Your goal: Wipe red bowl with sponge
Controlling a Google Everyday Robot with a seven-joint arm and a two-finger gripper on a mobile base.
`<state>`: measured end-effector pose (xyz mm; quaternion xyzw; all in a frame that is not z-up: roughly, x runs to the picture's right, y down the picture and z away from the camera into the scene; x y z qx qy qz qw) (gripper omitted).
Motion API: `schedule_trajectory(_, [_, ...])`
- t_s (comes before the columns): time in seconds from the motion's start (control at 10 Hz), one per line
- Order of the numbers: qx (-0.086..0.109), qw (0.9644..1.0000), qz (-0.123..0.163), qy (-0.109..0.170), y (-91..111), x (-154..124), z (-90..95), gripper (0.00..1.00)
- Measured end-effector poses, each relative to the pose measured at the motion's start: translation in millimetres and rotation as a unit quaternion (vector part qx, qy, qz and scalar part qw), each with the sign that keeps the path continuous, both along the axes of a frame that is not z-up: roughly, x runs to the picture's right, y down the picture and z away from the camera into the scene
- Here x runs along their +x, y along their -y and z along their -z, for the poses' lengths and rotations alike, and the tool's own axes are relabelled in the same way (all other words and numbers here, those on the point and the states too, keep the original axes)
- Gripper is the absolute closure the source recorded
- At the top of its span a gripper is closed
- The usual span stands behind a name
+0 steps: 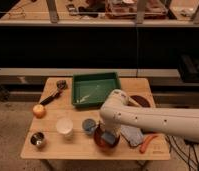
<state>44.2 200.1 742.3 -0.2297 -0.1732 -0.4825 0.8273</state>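
The red bowl (pixel 99 143) sits near the front edge of the wooden table (pixel 83 150), right of centre. My white arm reaches in from the right and bends down over it. My gripper (pixel 108 136) is over the bowl, shut on a blue sponge (pixel 109 139) that rests against the bowl's inner surface. The arm's wrist hides the back half of the bowl.
A green tray (pixel 95 89) stands at the back centre. A blue cup (pixel 89 125), a white cup (pixel 64 126) and a metal cup (pixel 38 140) stand left of the bowl. An orange (pixel 39 110) and a brush (pixel 53 93) lie far left. A grey cloth (pixel 133 135), a carrot (pixel 148 143) and a brown plate (pixel 141 100) lie to the right.
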Motion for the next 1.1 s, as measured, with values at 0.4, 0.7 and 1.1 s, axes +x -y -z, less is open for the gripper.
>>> schedule_trajectory(0.4, [0.011, 0.9992, 0.015, 0.034, 6.6, -33.6, -6.8, 1.0])
schedule_trajectory(0.7, [0.015, 0.9976, 0.035, 0.058, 5.9, -56.1, 5.6, 1.0])
schedule_trajectory(1.1, [0.01, 0.9967, 0.061, 0.051, -0.5, -53.8, 24.5, 1.0])
